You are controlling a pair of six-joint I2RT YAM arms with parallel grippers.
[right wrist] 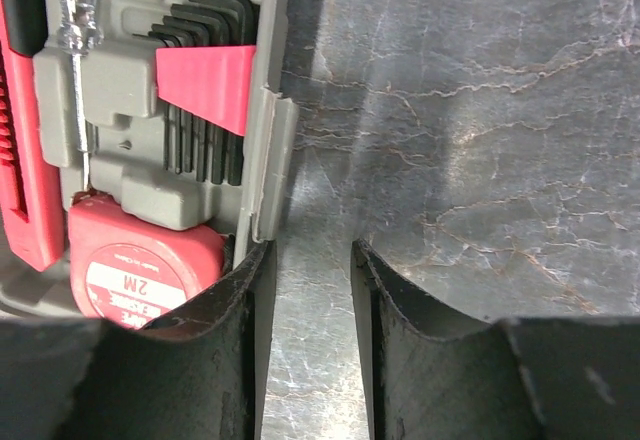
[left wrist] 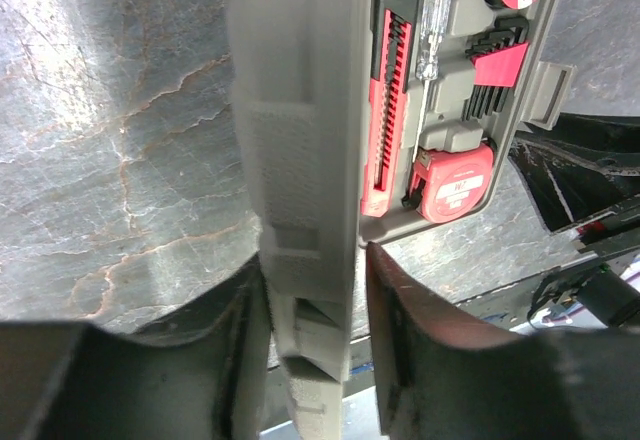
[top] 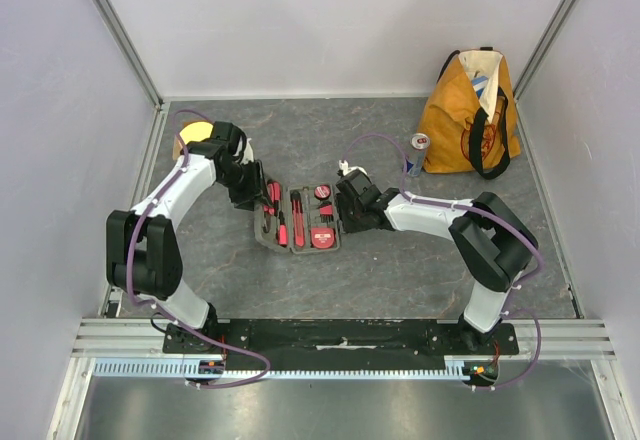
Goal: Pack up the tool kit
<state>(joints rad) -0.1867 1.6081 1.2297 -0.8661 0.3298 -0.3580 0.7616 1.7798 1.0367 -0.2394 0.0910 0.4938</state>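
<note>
lying open in the middle of the table [top: 400, 270], the case [top: 298, 222] sits between the two arms. it is well apart from the orange bag [top: 470, 110] and the can [top: 418, 150] at the far right. the left gripper [left wrist: 315, 260] is at the case's left side. its fingers [left wrist: 410, 340] are partly closed around the grey lid [left wrist: 300, 110], which stands edge-on between them, with a gap between the lid and the right finger. beside the lid, the other half shows a red cutter [left wrist: 385, 110], a clear-handled screwdriver [left wrist: 432, 10] and a red tape measure [left wrist: 455, 182] in its corner pocket. the right gripper [right wrist: 310, 250] is at the case's right edge. its fingers are about half apart with only bare table between them, holding nothing. one finger touches the rim just by the tape measure, below the black hex keys [right wrist: 200, 150] in their red holder.
</note>
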